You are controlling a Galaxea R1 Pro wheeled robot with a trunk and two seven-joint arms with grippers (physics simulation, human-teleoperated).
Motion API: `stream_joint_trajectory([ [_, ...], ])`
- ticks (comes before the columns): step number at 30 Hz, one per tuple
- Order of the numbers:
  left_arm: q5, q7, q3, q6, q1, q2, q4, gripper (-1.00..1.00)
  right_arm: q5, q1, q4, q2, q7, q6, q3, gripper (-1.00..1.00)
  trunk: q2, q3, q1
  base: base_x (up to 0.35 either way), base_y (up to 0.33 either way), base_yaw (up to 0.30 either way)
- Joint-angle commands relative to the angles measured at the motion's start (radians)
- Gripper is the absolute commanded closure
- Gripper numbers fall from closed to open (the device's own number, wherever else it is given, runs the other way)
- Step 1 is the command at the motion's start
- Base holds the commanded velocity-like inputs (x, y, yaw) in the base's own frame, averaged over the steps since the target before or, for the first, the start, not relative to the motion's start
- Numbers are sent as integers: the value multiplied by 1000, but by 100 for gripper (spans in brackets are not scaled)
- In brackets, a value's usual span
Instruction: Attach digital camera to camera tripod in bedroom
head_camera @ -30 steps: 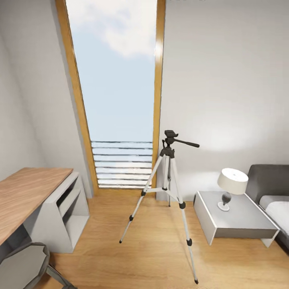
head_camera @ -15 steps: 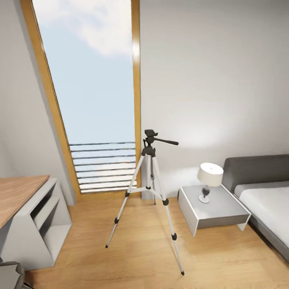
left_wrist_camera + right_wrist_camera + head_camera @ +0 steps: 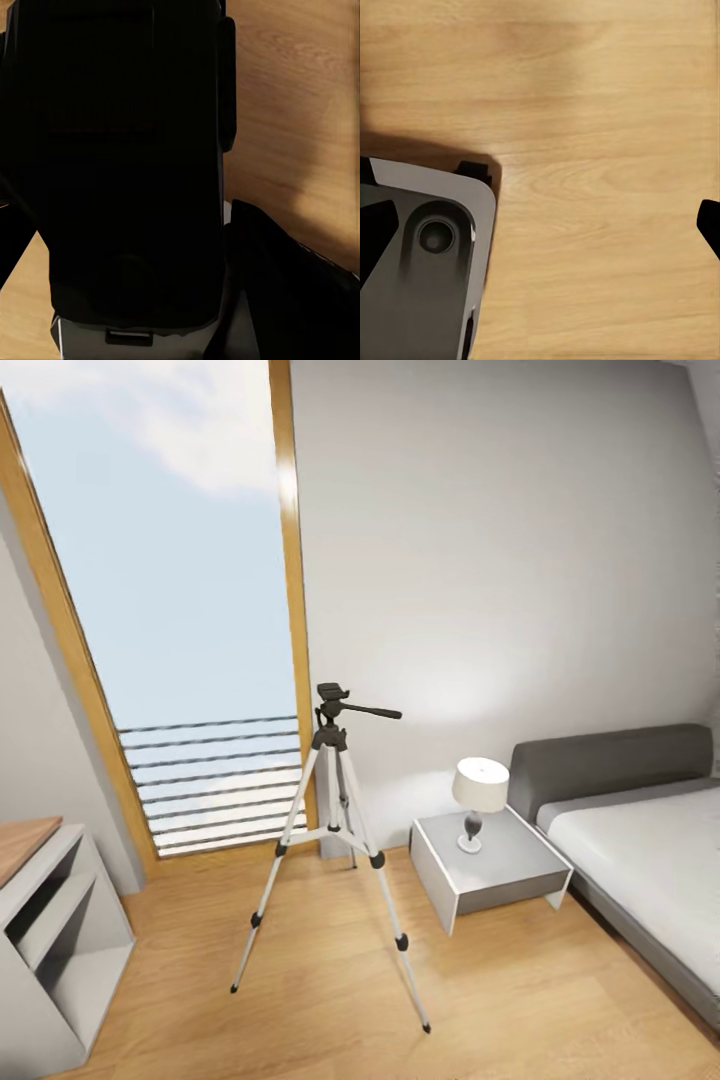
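The camera tripod (image 3: 336, 830) stands on the plank floor (image 3: 330, 1000) beside the window (image 3: 165, 610) (nightstand (image 3: 490, 870) nearby); either gripper's state, cannot tell.

A large matte-black boxy housing (image 3: 127, 157) with a pale grey lower edge is seen in the left wrist view. In the right wrist view, a grey rounded plate (image 3: 424, 270) bearing a circular recessed fitting (image 3: 435, 235) is shown, edged in lighter grey.
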Motion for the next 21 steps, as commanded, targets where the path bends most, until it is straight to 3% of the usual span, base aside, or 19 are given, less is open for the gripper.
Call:
stream_joint_trajectory([
  [1,7,2,-10,-2,-1,-1,1,100,1,-2,3,0,3,-6,4,-100,-2,-2,0,0,0,-85],
  [21,14,3,-9,1,-1,4,8,100,3,-2,3,-2,4,-5,7,-100,-2,-2,0,24,-4,-10],
])
